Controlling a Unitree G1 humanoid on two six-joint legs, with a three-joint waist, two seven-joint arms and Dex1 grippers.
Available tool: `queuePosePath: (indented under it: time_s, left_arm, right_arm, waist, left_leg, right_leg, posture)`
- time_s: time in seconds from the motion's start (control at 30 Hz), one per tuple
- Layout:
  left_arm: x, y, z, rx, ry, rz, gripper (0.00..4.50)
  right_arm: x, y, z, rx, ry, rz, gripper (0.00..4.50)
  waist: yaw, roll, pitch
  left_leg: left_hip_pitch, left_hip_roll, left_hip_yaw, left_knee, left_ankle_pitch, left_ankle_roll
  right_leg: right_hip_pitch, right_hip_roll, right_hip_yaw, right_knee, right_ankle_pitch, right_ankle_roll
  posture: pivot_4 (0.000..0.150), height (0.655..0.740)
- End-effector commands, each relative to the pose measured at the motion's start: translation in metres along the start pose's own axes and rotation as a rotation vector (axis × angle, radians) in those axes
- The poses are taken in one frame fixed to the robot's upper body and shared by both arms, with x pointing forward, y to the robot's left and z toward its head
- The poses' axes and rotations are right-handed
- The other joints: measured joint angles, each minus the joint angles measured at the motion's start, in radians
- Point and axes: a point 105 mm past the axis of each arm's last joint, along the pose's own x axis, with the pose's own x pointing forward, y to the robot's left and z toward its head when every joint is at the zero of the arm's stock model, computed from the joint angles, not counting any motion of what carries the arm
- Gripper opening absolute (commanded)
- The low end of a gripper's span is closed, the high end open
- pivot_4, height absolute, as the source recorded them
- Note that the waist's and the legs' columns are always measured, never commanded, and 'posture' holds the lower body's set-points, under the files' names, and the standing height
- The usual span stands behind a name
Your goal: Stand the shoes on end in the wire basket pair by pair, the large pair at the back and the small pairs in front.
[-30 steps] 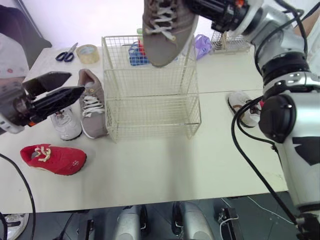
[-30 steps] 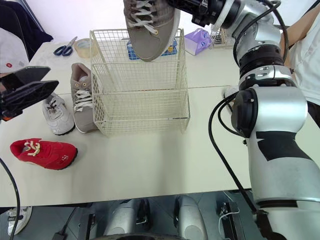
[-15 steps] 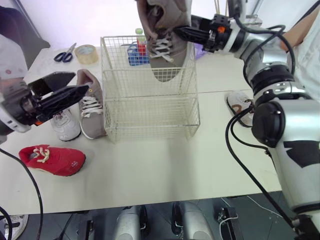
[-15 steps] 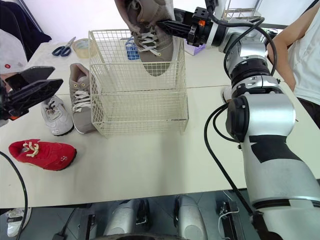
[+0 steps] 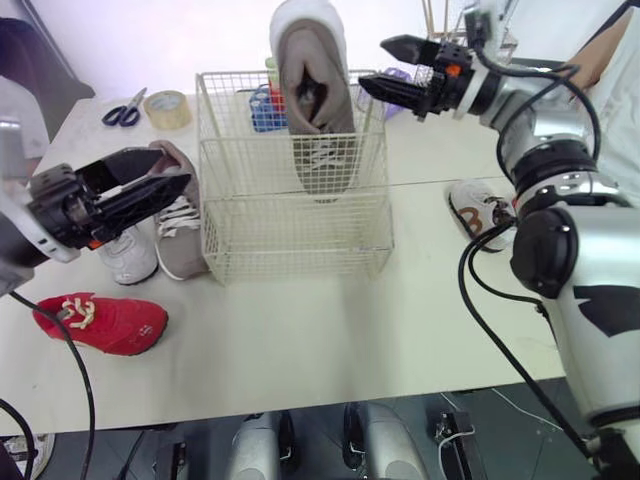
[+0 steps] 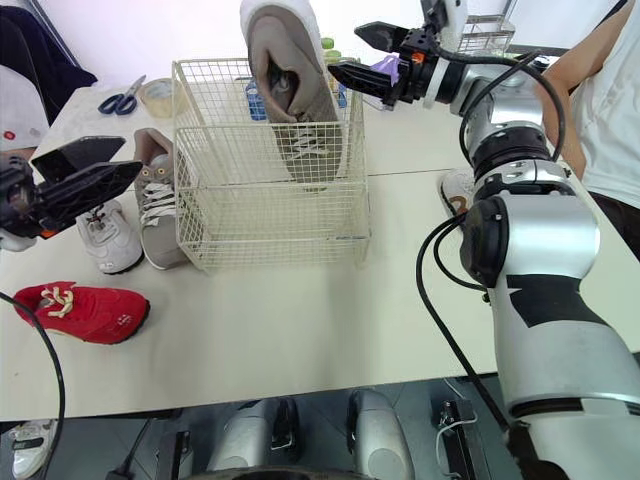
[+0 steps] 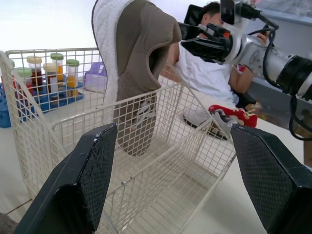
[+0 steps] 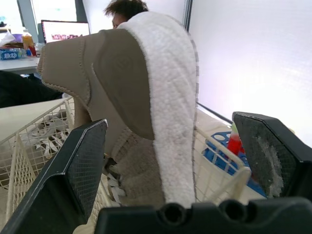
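From the head camera, you can see what changed. Half a second ago the right jaws were pinching the large taupe sneaker (image 5: 318, 120) by its heel. Now they are spread and clear of it, just off the heel at 3 o'clock. The sneaker stands toe-down on its own in the wire basket (image 5: 250, 245), toward 12 o'clock, with its heel above the rim. That looks like the first half of the large pair delivered to the back. Its mate (image 5: 182, 245) still lies on the table at the basket's 9 o'clock, with the left jaws spread and hovering over its heel end. It is probably your next pick. A small white sneaker (image 5: 128, 258) and a red sneaker (image 5: 100, 322) lie beyond it toward 8 o'clock, and another white sneaker (image 5: 478, 208) waits at 3 o'clock. In the left wrist view, the wide-apart fingers frame the basket, and the upright sneaker leans on the far wire wall. In the right wrist view, the heel and white sole sit between the parted fingers, and neither finger touches them. Watch that the sneaker doesn't tip as you withdraw.
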Motion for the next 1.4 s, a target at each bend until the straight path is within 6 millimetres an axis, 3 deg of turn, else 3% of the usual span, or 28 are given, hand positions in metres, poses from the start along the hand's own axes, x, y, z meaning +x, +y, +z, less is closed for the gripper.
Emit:
queuePosePath:
  time_s: [0.03, 0.2, 0.33, 0.43, 0.5, 0.6, 0.77, 0.8, 0.83, 0.97, 1.03, 1.07, 1.17, 1.4]
  left_arm:
    - [0.001, 0.000, 0.006, 0.029, -0.031, 0.000, 3.82]
    - [0.002, 0.003, 0.006, 0.031, -0.034, 0.007, 3.82]
    - [0.002, 0.006, 0.006, 0.030, -0.039, 0.019, 3.82]
    - [0.004, 0.006, 0.005, 0.023, -0.046, 0.019, 3.82]
    - [0.005, 0.006, 0.003, 0.019, -0.048, 0.016, 3.82]
    - [0.004, 0.010, 0.004, 0.021, -0.054, 0.038, 3.82]
    - [-0.013, 0.036, 0.014, 0.066, -0.061, 0.215, 3.82]
    - [-0.018, 0.045, 0.015, 0.071, -0.052, 0.267, 3.82]
    - [-0.023, 0.054, 0.016, 0.071, -0.045, 0.312, 4.36]
    - [-0.038, 0.090, 0.020, 0.098, 0.010, 0.486, 4.45]
    - [-0.039, 0.119, 0.011, 0.005, 0.060, 0.584, 4.45]
    - [-0.035, 0.126, 0.002, -0.057, 0.111, 0.570, 4.45]
    - [-0.026, 0.134, -0.020, -0.168, 0.257, 0.485, 4.45]
    - [-0.003, 0.170, -0.039, -0.317, 0.355, 0.451, 4.45]
  right_arm:
    - [-0.005, -0.002, 0.031, -0.099, -0.081, 0.006, 4.43]
    - [-0.007, -0.002, 0.040, -0.183, -0.106, -0.007, 4.43]
    - [0.011, 0.005, 0.041, -0.249, -0.107, -0.065, 4.43]
    - [0.027, 0.035, 0.030, -0.226, -0.105, -0.036, 4.43]
    - [0.027, 0.050, 0.027, -0.204, -0.097, -0.040, 4.43]
    - [0.016, 0.056, 0.027, -0.207, -0.061, -0.069, 4.43]
    - [-0.027, 0.042, 0.035, -0.249, 0.051, -0.134, 4.43]
    - [-0.037, 0.043, 0.038, -0.239, 0.066, -0.114, 4.43]
    - [-0.044, 0.045, 0.042, -0.221, 0.068, -0.091, 4.50]
    - [-0.059, 0.065, 0.063, -0.155, 0.033, 0.046, 4.50]
    - [-0.057, 0.085, 0.079, -0.083, -0.013, 0.175, 4.50]
    - [-0.059, 0.107, 0.082, -0.028, -0.006, 0.313, 4.50]
    - [-0.069, 0.152, 0.074, 0.031, 0.121, 0.605, 4.50]
    - [-0.066, 0.177, 0.070, -0.066, 0.200, 0.780, 4.50]
  waist:
    - [-0.001, 0.000, 0.000]
    - [0.000, 0.000, 0.000]
    - [0.000, 0.000, 0.000]
    - [-0.001, 0.000, 0.000]
    - [0.001, 0.000, 0.000]
    - [0.011, 0.000, 0.000]
    - [0.032, 0.000, -0.001]
    - [0.032, -0.001, -0.001]
    - [0.031, -0.001, -0.001]
    - [0.024, 0.000, -0.001]
    - [0.026, 0.000, -0.001]
    - [0.027, 0.000, -0.001]
    - [0.032, -0.001, -0.001]
    - [0.033, -0.008, -0.003]
  left_leg:
    - [0.000, 0.000, 0.000, 0.000, 0.000, 0.000]
    - [0.000, 0.000, 0.000, 0.000, 0.000, 0.000]
    - [0.000, 0.000, 0.000, 0.000, 0.000, 0.000]
    - [0.000, 0.001, 0.000, 0.000, 0.000, -0.001]
    - [0.000, 0.001, -0.001, -0.001, 0.001, -0.001]
    - [0.000, 0.000, -0.001, 0.000, 0.001, -0.001]
    - [0.000, -0.001, -0.001, 0.001, 0.001, -0.001]
    - [0.000, -0.001, -0.002, 0.001, 0.001, -0.001]
    - [0.000, -0.001, -0.002, 0.001, 0.001, -0.001]
    - [0.000, 0.000, -0.001, 0.001, 0.001, -0.001]
    - [0.001, 0.001, -0.001, -0.001, 0.001, -0.001]
    - [0.001, 0.001, -0.001, -0.001, 0.001, -0.002]
    - [0.001, 0.001, -0.002, -0.001, 0.001, -0.002]
    - [-0.001, -0.001, 0.005, 0.002, -0.001, 0.002]
  right_leg:
    - [0.000, 0.000, 0.000, 0.000, 0.000, 0.000]
    - [0.000, 0.000, 0.000, 0.000, 0.000, 0.000]
    - [0.000, 0.000, 0.000, 0.000, 0.000, 0.000]
    - [0.000, 0.000, 0.000, 0.001, 0.000, 0.000]
    - [0.000, 0.000, 0.001, 0.001, 0.000, 0.000]
    - [-0.001, 0.000, 0.001, 0.001, 0.000, 0.000]
    - [0.000, 0.000, 0.000, 0.001, 0.000, 0.000]
    - [0.000, 0.000, 0.000, 0.001, 0.000, 0.000]
    - [0.000, 0.000, 0.000, 0.001, 0.000, 0.000]
    - [0.000, 0.001, 0.000, 0.001, 0.000, 0.000]
    - [0.000, 0.002, 0.000, 0.002, 0.000, 0.000]
    - [0.000, 0.002, 0.000, 0.002, 0.000, 0.000]
    - [0.000, 0.003, -0.001, 0.003, 0.000, 0.000]
    - [0.000, 0.002, -0.001, 0.000, 0.000, 0.000]
  posture:
    - [0.150, 0.7400]
    - [0.150, 0.7400]
    - [0.150, 0.7400]
    - [0.150, 0.7400]
    - [0.150, 0.7400]
    - [0.150, 0.7400]
    - [0.150, 0.7400]
    - [0.150, 0.7400]
    - [0.150, 0.7400]
    - [0.150, 0.7400]
    - [0.150, 0.7400]
    - [0.150, 0.7400]
    - [0.150, 0.7400]
    - [0.150, 0.7400]
